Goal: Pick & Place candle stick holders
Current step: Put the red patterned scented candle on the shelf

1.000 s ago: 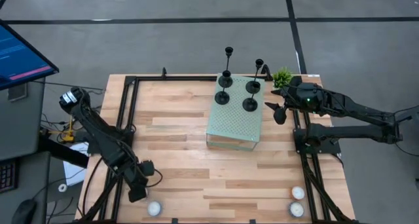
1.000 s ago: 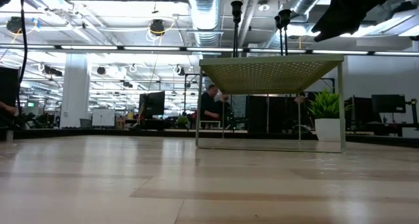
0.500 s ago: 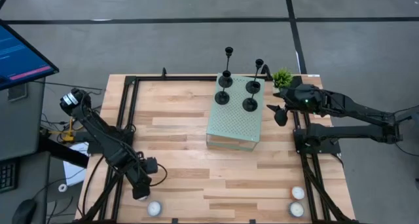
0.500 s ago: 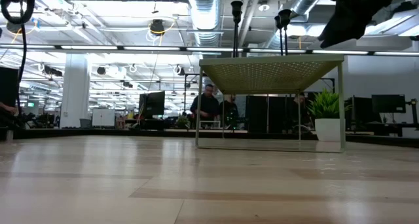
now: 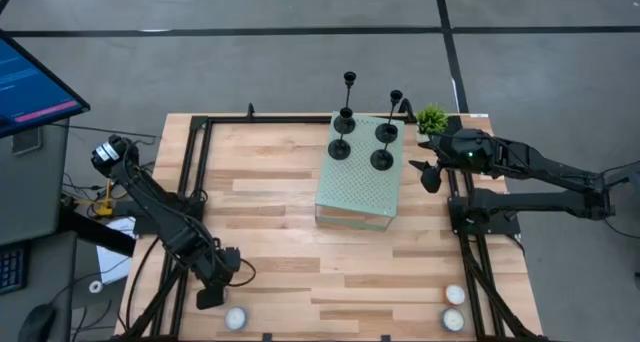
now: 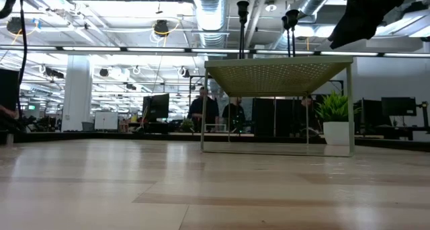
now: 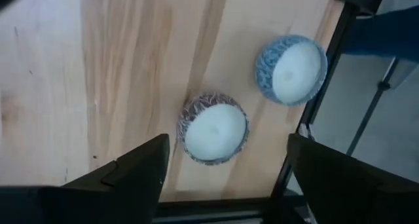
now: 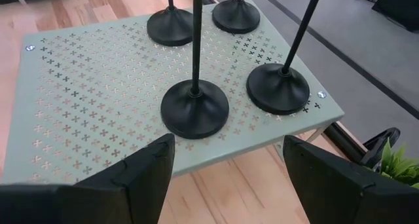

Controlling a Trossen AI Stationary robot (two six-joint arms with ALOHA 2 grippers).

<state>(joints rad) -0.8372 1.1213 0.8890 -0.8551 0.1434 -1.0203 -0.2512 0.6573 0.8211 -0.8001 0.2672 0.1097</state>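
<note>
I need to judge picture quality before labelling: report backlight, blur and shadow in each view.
Low view: the ceiling lights backlight the scene, so the right pincer and the candle stick holders read as silhouettes. Left wrist view: the tealights are slightly soft, the dark fingers blurred. Right wrist view: holder bases sharp on the perforated stand. High view: even light, faint shadows.

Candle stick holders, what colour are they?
Black; the candle stick holders show best in the right wrist view.

Four crowded candle stick holders (image 5: 382, 160) atop stand (image 5: 352, 197)
</note>
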